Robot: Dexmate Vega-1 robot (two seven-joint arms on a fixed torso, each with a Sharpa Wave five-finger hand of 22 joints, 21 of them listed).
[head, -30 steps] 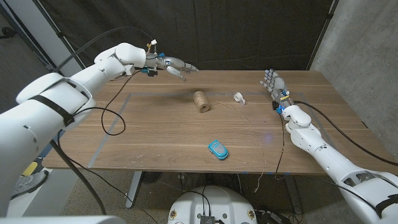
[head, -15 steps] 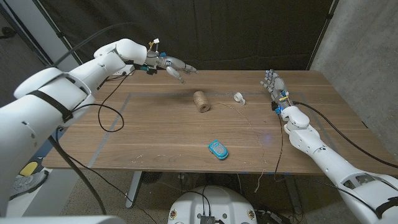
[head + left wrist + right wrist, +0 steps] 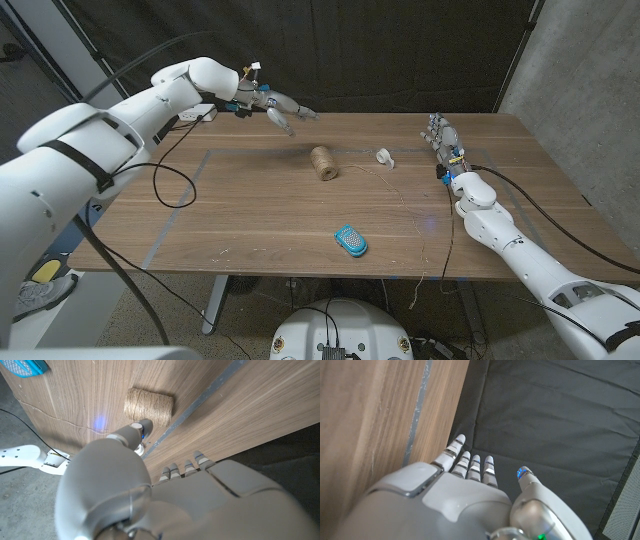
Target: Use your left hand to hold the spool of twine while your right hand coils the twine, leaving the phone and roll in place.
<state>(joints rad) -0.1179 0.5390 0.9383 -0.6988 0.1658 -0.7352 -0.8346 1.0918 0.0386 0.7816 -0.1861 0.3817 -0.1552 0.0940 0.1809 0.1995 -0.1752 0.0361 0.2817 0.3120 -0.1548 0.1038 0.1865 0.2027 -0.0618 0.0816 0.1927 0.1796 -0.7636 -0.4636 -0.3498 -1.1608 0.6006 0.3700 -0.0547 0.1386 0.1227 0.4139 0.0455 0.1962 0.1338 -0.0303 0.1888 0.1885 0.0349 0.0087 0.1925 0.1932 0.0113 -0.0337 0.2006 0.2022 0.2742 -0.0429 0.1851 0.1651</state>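
**Twine coiling: no contact made yet**

Jute-brown twine is sitting wound on its spool near the middle of the wooden table, lying on its side. Its long axis is running level with the tabletop, slanting from the far left toward the near right in the head view. A loose strand is trailing from the spool toward the robot's right and then down to the near table edge, where its end is hanging over.

Progress: neither step appears started. The left hand is hovering above the far edge of the table, well apart from the spool, with fingers extended and spread and nothing held. The right hand is waiting at the right side of the table, fingers straight and close together, gripping nothing.

Remaining, as judged from this layout: bringing the left hand onto the spool, then taking up the loose strand with the right hand and coiling it.

The blue phone and the small white roll are lying untouched, the roll just beside the strand.
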